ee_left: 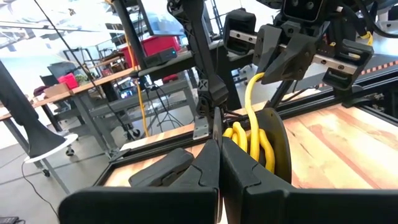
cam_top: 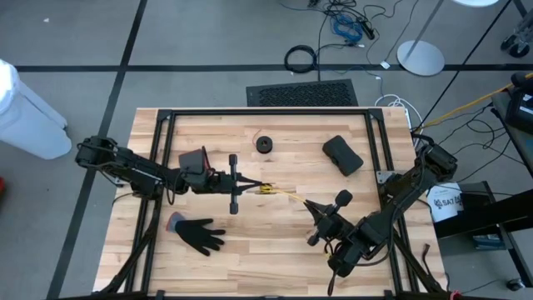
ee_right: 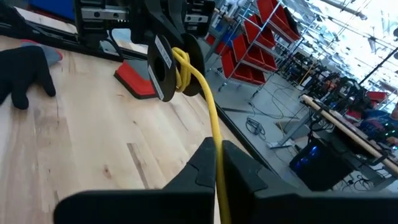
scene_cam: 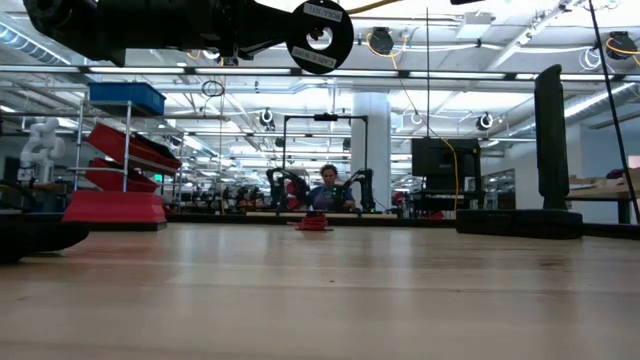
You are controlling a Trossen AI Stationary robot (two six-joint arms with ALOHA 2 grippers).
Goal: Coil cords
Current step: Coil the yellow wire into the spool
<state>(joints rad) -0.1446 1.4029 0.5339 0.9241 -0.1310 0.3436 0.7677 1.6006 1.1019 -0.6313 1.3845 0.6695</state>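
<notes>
The yellow-orange cord [cam_top: 287, 194] stretches between my two grippers above the table's middle. One end is wound in loops [ee_left: 249, 140] on a small black reel [ee_right: 163, 62], which hangs at my left gripper [cam_top: 256, 187]; that gripper is shut and points level toward the table's right. My right gripper [cam_top: 312, 207], near the table's front right, is shut on the cord's free run. Another small black reel, with a thin red cord [cam_top: 265, 144], lies on the table behind them, touched by neither gripper. My left gripper comes level from the table's left, its fingertips [ee_left: 208, 163] closed on a thin dark edge of the reel [ee_left: 215, 124]. The fingers hide the exact spot. The reel hangs clear of the table with its discs upright. My right gripper pinches the cord's free run [ee_right: 217, 146] between its two fingers, which lie nearly along the cord. It comes slanting from the table's near right, slightly downward. From the fingers the cord runs down, slightly curved, to the reel, clear of the table.
A black glove [cam_top: 198, 233] lies at the front left, and a black pouch-like object [cam_top: 342, 155] at the back right. A black frame [cam_top: 266, 112] borders the tabletop. A thick black cable ring [cam_top: 301, 58] lies on the floor beyond the table.
</notes>
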